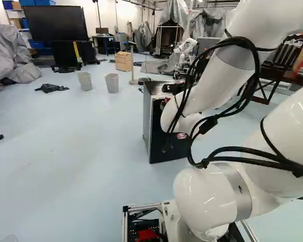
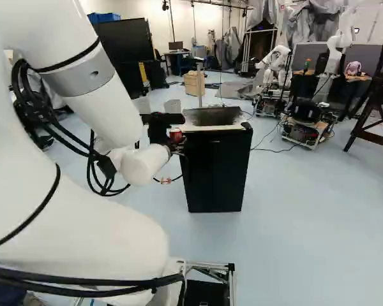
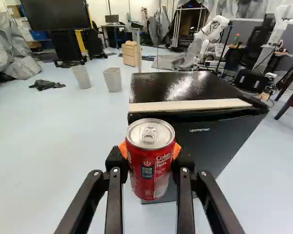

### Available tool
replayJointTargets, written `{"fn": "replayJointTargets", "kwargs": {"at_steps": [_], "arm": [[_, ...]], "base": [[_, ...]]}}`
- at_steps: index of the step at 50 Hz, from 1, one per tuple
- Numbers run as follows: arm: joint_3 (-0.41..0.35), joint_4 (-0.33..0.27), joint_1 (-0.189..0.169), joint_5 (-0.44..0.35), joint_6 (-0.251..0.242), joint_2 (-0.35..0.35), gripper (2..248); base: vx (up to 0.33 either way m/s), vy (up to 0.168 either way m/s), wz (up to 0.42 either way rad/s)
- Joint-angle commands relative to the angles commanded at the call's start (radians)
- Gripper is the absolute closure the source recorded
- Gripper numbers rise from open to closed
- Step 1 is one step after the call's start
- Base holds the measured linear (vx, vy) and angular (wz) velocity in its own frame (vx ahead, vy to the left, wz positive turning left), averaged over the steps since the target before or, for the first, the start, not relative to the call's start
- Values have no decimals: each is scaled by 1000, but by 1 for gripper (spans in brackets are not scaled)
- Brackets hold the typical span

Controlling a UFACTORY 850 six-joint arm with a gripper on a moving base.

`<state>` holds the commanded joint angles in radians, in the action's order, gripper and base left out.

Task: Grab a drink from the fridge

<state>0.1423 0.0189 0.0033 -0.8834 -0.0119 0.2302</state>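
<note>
The gripper (image 3: 150, 154) clasps the can (image 3: 149, 173) outside the closed fridge (image 2: 217, 169), just left of centre in the right base view. The grab looks done; only carrying it off might remain.

Between the fingers of the claw (image 2: 175, 136), the red soda can (image 3: 155, 186) bears white print reading "Nutrition Facts" (image 3: 163, 161), with a word above it that looks like "Coke". Beside these words, on the same red side, stand a small round power symbol (image 3: 147, 163) and, just under it, a square code label (image 3: 147, 172), whose pattern is too fine to make out. Smaller print lower on the can is too small to read. Ahead of the claw, the black front of the mini fridge (image 3: 219, 141) carries the pale lowercase wordmark "upstreman" (image 3: 199, 130)
</note>
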Motion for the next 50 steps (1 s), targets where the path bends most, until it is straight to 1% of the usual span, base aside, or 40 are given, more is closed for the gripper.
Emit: {"fn": "replayJointTargets", "kwargs": {"at_steps": [22, 50], "arm": [[-50, -17, -3, 10, 11, 45, 150], [-55, -19, -3, 11, 12, 49, 150]], "base": [[0, 0, 0], [0, 0, 0]]}}
